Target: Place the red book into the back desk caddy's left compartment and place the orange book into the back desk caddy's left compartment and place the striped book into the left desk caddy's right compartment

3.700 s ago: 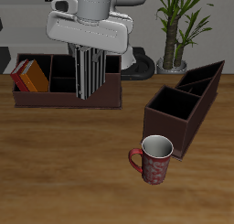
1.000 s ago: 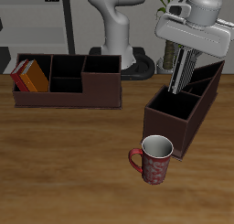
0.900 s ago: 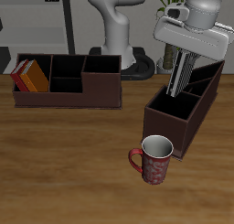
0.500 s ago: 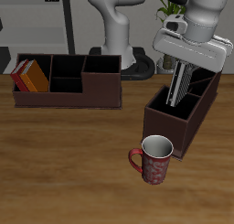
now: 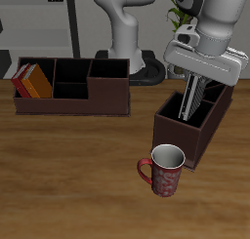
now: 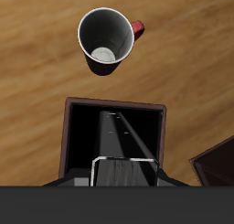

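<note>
My gripper (image 5: 196, 83) is shut on the striped book (image 5: 191, 99), held upright on edge, its lower part inside the left desk caddy's (image 5: 184, 136) large squarish end cell. In the wrist view the book's grey striped edge (image 6: 123, 169) hangs over that dark cell (image 6: 114, 136), between my gripper's fingers (image 6: 123, 179). The red book (image 5: 20, 79) and the orange book (image 5: 38, 83) stand side by side in the end cell of the back desk caddy (image 5: 68, 104).
A red mug (image 5: 164, 169) stands near the table's front edge, just in front of the left desk caddy; it also shows in the wrist view (image 6: 106, 40). A potted plant (image 5: 181, 48) stands behind the caddies.
My gripper carried the striped book from over the back caddy to the diagonal caddy. In the last second it came down, sinking the book deeper into the large end cell.
</note>
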Robot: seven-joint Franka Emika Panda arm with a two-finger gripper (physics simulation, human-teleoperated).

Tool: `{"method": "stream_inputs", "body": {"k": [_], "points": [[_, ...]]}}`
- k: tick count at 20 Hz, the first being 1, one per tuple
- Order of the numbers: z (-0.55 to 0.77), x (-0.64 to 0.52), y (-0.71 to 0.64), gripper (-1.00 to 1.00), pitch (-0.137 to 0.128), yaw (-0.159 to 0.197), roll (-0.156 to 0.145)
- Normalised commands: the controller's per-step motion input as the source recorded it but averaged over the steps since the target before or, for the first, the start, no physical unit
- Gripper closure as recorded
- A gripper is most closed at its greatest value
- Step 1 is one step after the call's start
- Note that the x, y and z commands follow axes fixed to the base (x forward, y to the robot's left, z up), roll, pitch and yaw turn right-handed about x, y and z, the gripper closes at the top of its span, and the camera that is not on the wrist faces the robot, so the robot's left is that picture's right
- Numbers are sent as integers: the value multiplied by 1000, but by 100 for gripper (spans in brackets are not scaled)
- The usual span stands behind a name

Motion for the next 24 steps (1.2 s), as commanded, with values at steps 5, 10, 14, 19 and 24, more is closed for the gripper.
{"method": "stream_inputs", "body": {"k": [5,10,14,19,24], "points": [[-217,58,40,100,42,-3,19],[-381,35,80,100,65,1,38],[-316,65,47,-100,81,-46,100],[-101,-3,31,-100,32,-28,81],[-111,41,-111,-100,20,23,-3]]}}
